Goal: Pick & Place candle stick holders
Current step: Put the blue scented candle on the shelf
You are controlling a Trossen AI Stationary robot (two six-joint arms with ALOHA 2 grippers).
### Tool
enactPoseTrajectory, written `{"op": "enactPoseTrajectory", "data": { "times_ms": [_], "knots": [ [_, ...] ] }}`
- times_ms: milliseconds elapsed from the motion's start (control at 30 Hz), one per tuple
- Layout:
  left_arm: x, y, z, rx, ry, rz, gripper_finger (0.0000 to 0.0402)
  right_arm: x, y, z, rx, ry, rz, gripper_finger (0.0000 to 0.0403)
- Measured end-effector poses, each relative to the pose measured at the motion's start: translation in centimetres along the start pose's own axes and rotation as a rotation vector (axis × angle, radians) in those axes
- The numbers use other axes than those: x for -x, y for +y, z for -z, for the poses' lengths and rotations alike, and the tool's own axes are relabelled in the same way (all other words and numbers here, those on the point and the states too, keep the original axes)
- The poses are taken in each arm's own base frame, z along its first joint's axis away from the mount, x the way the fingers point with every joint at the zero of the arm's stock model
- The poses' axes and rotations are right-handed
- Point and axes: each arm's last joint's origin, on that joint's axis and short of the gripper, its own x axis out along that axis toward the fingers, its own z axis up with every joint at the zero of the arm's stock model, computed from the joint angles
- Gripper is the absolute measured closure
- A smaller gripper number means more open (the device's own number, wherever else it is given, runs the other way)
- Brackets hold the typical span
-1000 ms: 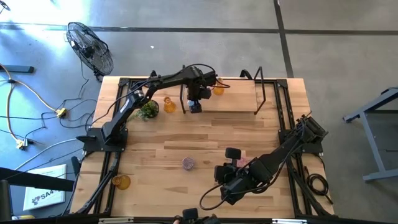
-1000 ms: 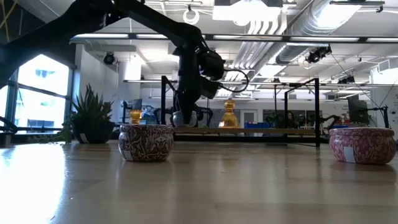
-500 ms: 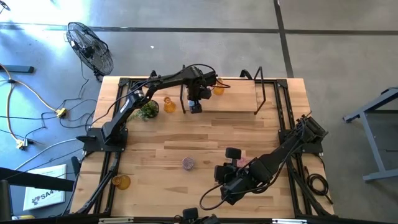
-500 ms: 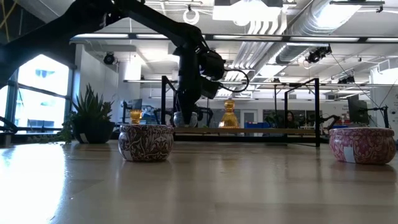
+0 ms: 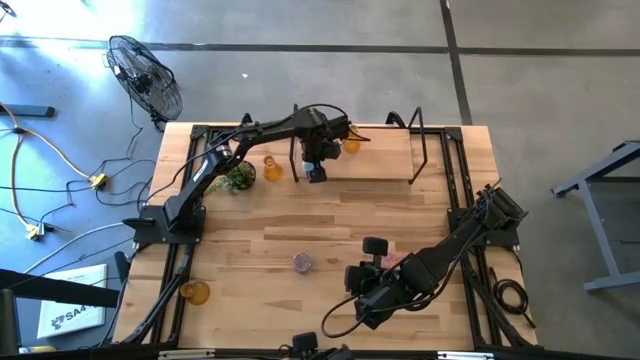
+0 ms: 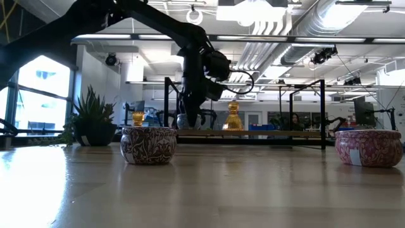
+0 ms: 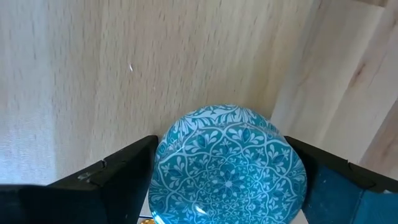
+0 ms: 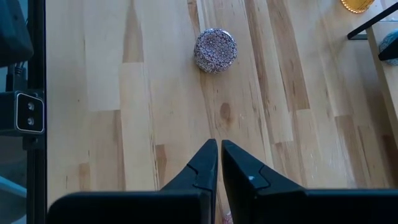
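My left gripper is at the far middle of the table, shut on a pale blue round patterned holder. It also shows in the low view, low over the table. My right gripper is shut and empty above the near part of the table. A lilac round holder stands ahead of it. A pink round holder stands near my right arm. Amber holders stand at far left, far middle and the near left corner. My left gripper pinches the blue holder's round side wall between its two fingers, one on each opposite side. The fingers come from above, pointing down. The holder sits upright, its patterned top up; whether its base touches the wood I cannot tell.
A small green plant stands left of the far amber holder. A black wire frame stands at the table's far middle, beside my left gripper. Bare wood lies in the table's middle. A fan stands on the floor beyond the table.
My left gripper has shifted a little toward the table's right edge with the blue holder still between its fingers.
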Motion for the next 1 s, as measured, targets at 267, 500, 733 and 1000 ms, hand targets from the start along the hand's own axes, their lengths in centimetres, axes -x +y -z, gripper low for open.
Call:
{"op": "enactPoseTrajectory", "data": {
  "times_ms": [267,500,733,1000],
  "knots": [
    [0.00,0.05,-0.01,0.004,-0.002,-0.003,0.0069,0.00,0.00,0.00,0.000,0.000,0.000,0.0387],
    [0.00,-0.16,-0.06,-0.007,-0.001,-0.005,0.0068,0.00,-0.01,0.03,0.002,0.002,0.002,0.0386],
    [-0.08,-0.52,-0.19,-0.015,0.015,-0.070,0.0068,0.01,-0.04,0.07,0.004,0.006,0.005,0.0387],
    [-0.09,-0.53,-0.22,-0.016,0.019,-0.097,0.0068,0.00,-0.05,0.07,0.003,0.006,0.005,0.0386]
  ]
}}
